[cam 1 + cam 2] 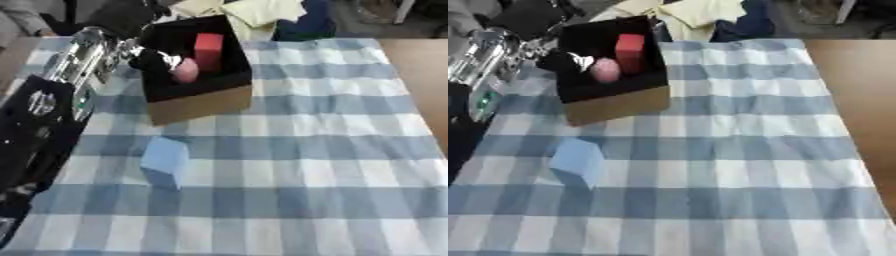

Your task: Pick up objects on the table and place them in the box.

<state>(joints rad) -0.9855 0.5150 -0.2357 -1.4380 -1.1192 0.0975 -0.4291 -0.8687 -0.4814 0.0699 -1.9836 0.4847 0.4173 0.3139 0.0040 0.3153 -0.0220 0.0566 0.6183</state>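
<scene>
While the left hand point(157, 62) hovers inside the box point(197, 102) at eleven o'clock, fingers open by a pink object point(185, 70) beside a red block point(208, 50), withdrawing seems next; a blue block point(165, 160) waits on the bench point(332, 165).

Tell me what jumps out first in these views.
The open cardboard box at the far left of the checked tablecloth, with a red block standing inside. The left robot hand reaches into the box with a pink ball at its fingers. A light blue block sits alone on the cloth nearer the camera.
</scene>
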